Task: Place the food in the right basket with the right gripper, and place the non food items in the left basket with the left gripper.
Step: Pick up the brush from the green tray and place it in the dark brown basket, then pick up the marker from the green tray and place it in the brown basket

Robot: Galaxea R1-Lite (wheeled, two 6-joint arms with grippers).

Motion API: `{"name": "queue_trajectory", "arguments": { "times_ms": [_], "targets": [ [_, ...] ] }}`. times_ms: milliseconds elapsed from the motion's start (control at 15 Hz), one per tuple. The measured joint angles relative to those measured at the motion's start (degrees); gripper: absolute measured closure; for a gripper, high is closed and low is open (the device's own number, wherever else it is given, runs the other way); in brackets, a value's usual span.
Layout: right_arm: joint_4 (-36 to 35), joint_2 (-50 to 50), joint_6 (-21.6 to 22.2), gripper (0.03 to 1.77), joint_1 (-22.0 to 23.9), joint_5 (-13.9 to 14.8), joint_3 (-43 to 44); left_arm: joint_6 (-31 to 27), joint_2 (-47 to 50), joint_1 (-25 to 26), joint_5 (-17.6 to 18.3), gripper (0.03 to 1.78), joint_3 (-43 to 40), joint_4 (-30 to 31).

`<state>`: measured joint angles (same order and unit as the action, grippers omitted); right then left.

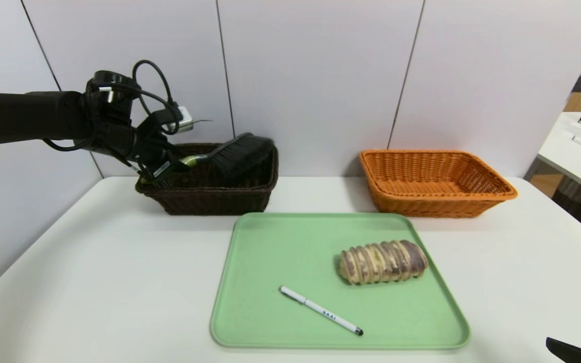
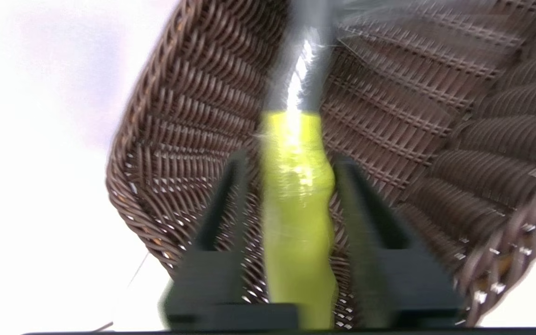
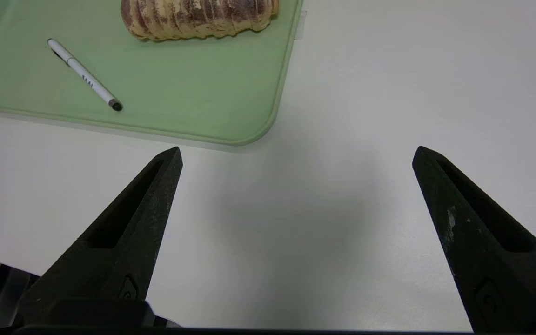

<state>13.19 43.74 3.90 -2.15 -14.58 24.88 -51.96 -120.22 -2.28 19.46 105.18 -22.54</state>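
The right gripper (image 3: 297, 156), nearest the camera, is parked beside the tray (image 1: 341, 344), pincer spread wide, presumably leaving room for the left arm. In the head view, one bread roll (image 1: 384, 262) and one pen (image 1: 321, 310) lie on it; two baskets stand behind, one orange (image 1: 437, 207), one dark brown (image 1: 215, 201). In the left wrist view, the left gripper (image 2: 289, 160) stands parted around one brush's green handle (image 2: 296, 209), over the dark basket, likely for release.

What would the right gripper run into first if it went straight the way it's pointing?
Probably the bare white tabletop between the spread fingers of the black right gripper, though its height is unclear.
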Motion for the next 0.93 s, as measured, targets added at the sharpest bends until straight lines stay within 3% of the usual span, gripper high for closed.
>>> {"name": "queue_trajectory", "arguments": {
  "times_ms": [200, 467, 667, 933],
  "targets": [
    [0.0, 0.0, 0.0, 0.09, 0.0, 0.0, 0.0, -0.1, 0.1, 0.0, 0.5, 0.75, 0.2, -0.5],
    [-0.1, 0.0, 0.0, 0.09, 0.0, 0.0, 0.0, 1.5, 1.9, 0.0, 1.6, 0.49, 0.6, -0.6],
    [-0.2, 0.1, 0.0, 0.09, 0.0, -0.4, 0.0, 7.4, 5.3, -1.2, 1.9, 0.37, 1.6, -0.8],
    [-0.4, 0.2, -0.1, 0.09, 0.0, -0.8, 0.0, 20.7, 10.3, -6.4, 1.9, 0.27, 2.0, -4.5]
  ]
}}
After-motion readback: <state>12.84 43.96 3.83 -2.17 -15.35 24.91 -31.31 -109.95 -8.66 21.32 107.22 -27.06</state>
